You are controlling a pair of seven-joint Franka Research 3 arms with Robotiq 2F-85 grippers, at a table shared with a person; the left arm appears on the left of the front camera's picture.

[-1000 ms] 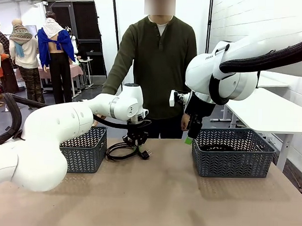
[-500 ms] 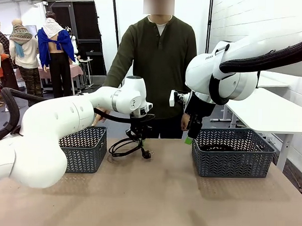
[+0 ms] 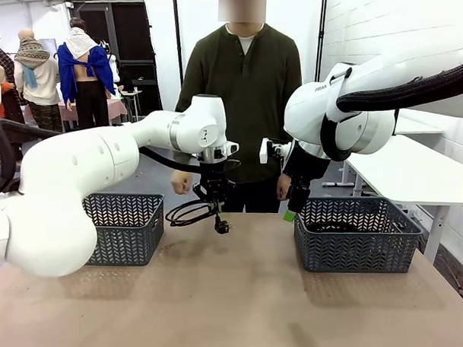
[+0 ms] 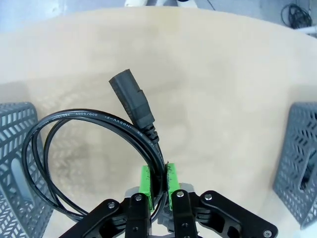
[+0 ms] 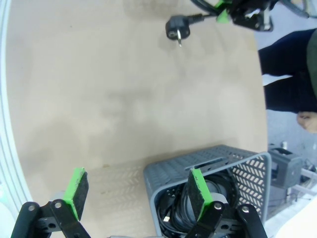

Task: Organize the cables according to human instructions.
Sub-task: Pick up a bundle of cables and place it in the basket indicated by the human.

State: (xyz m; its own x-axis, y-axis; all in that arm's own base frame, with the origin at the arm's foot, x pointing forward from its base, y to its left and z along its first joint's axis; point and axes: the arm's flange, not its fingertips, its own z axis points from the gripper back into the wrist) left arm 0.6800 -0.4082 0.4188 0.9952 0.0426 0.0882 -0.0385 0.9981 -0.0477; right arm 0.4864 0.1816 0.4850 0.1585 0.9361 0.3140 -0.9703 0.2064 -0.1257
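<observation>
Cables: one thin black coiled cord [image 3: 190,212] is hanging mid-frame above the tan surface [image 3: 242,296], limp and light, best pinched across its bunched loops, as the left pincer [image 4: 157,179] is doing; the right pincer [image 5: 136,193] is gaping over the right grey basket [image 5: 218,163].

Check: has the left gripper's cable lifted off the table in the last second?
Yes. The cable, clamped in the left gripper, has risen clear of the table, now hanging beside the left basket's rim.

Bright even light, wide-angle wrist distortion
</observation>
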